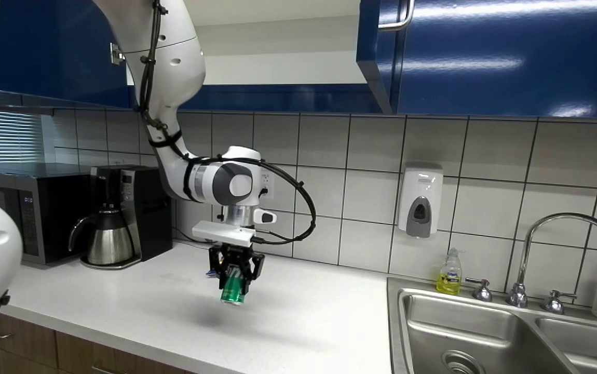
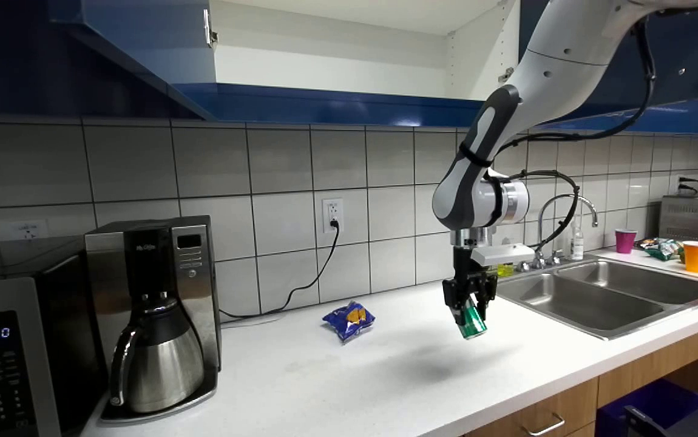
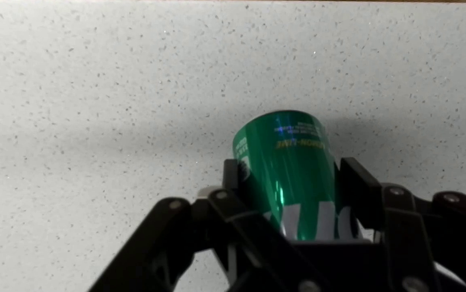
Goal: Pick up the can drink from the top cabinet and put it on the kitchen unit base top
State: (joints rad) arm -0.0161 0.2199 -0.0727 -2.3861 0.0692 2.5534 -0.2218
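Observation:
The green can drink (image 1: 232,296) is held tilted between the fingers of my gripper (image 1: 234,284), above the white kitchen unit base top (image 1: 163,317). In an exterior view the can (image 2: 473,325) also hangs over the countertop (image 2: 300,394), with a shadow below it. In the wrist view the can (image 3: 289,158) shows between both finger pads, its lower end pointing away from the gripper; its other end is hidden by the gripper. The top cabinet (image 2: 349,57) stands open, its white interior showing above the counter.
A blue-and-yellow packet (image 2: 349,320) lies near the tiled wall. A coffee maker (image 2: 161,340) and a microwave (image 1: 59,208) stand at one end. A steel sink (image 1: 399,322) with a faucet (image 1: 524,259) and a soap bottle (image 1: 450,275) is at the other. Open blue doors (image 1: 374,57) hang above.

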